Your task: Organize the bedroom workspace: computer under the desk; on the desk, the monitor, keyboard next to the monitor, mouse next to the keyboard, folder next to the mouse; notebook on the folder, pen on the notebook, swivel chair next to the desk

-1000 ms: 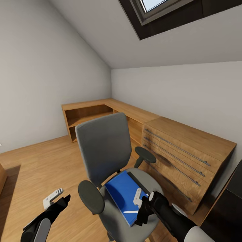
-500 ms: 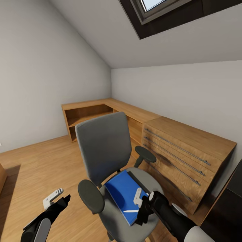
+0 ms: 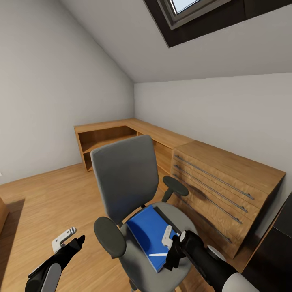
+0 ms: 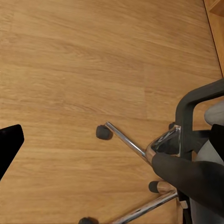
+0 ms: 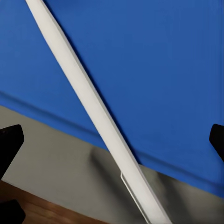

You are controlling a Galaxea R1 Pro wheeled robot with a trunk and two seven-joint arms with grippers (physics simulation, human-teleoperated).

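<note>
Blue folder (image 3: pixel 151 236) flat on swivel chair (image 3: pixel 134 202) seat, pen (image 3: pixel 157 255) lying on it toward 5 o'clock. Right gripper (image 3: pixel 170 249) hovering close above pen (image 5: pixel 95 114), fingers spread wide, empty. Left gripper (image 3: pixel 67 243) over floor (image 4: pixel 70 70) at 8 o'clock; openness impossible to tell. Chrome base (image 4: pixel 140 149) visible from left wrist.

Two black arms with rounded grey-white segments near the body, left gripper (image 3: pixel 65 239) and right gripper (image 3: pixel 166 238) each black-bodied with smooth black fingers (image 3: pixel 63 237)

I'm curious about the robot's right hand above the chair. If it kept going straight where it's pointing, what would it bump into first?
Probably the pen, the thin white stick lying on the blue folder directly below the open right hand. Depth is hard to judge.
</note>
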